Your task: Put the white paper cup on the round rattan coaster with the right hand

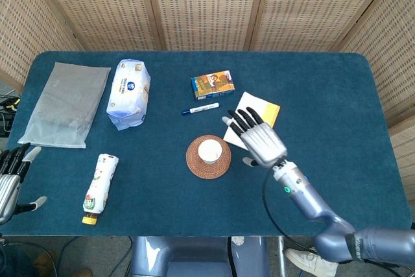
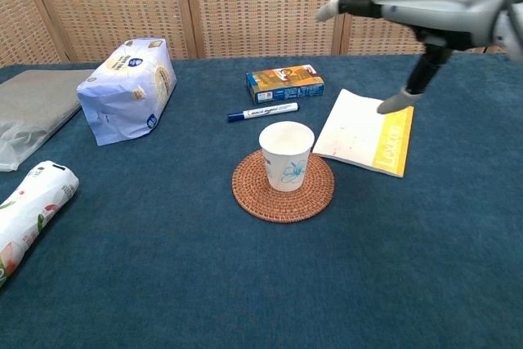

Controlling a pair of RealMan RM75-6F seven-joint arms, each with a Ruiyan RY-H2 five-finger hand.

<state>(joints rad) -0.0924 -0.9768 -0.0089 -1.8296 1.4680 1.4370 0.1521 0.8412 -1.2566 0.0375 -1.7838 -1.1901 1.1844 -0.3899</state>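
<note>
Right hand (image 1: 261, 139) wide, fingers spread, empty, above yellow booklet (image 2: 365, 132). White paper cup (image 2: 286, 155) upright on round rattan coaster (image 2: 283, 185). Left hand (image 1: 9, 176) cropped at frame edge, open.

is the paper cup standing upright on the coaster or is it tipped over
Upright. In the chest view the white paper cup stands on its base on the rattan coaster, mouth facing up, with nothing touching it.
</note>
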